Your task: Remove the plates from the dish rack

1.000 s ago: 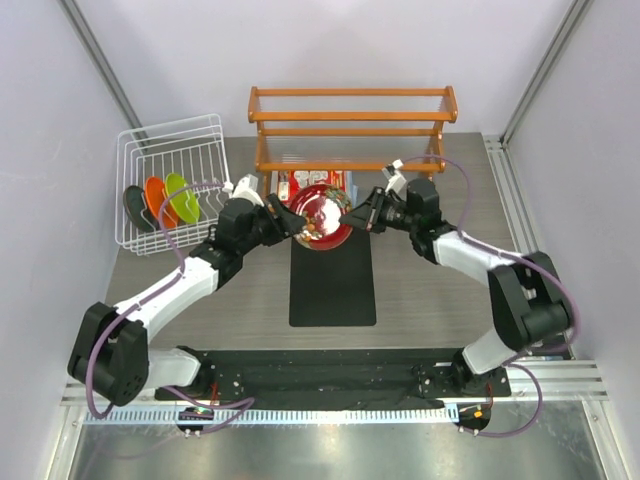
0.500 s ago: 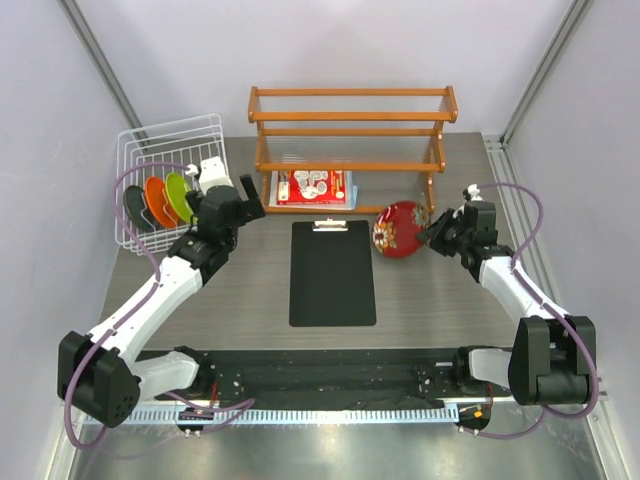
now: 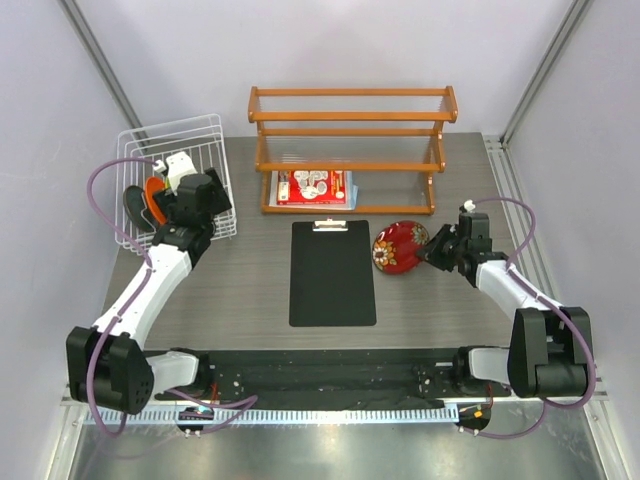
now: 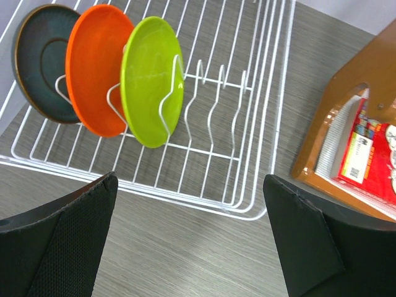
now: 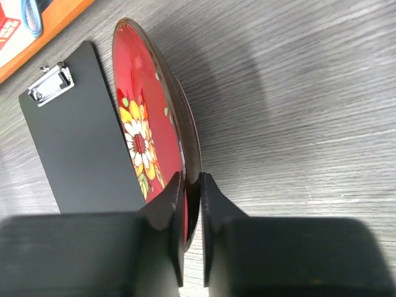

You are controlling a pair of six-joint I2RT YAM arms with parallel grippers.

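The white wire dish rack (image 3: 205,135) (image 4: 266,111) stands at the back left. It holds three upright plates: teal (image 4: 40,62), orange (image 4: 93,68) and lime green (image 4: 151,80). My left gripper (image 4: 189,241) (image 3: 193,203) is open and empty, hovering above the rack. My right gripper (image 5: 192,185) (image 3: 432,249) is shut on the rim of the dark red floral plate (image 5: 145,133) (image 3: 398,246), held tilted low over the table right of the black clipboard (image 3: 332,272).
An orange-brown wooden shelf (image 3: 350,130) stands at the back centre, with a red printed packet (image 3: 312,187) under its lowest tier. The shelf's corner and the packet show at the right of the left wrist view (image 4: 352,130).
My left gripper has let go of the red plate and swung back left to the rack. My right gripper has carried the red plate from above the clipboard to the right and lower.
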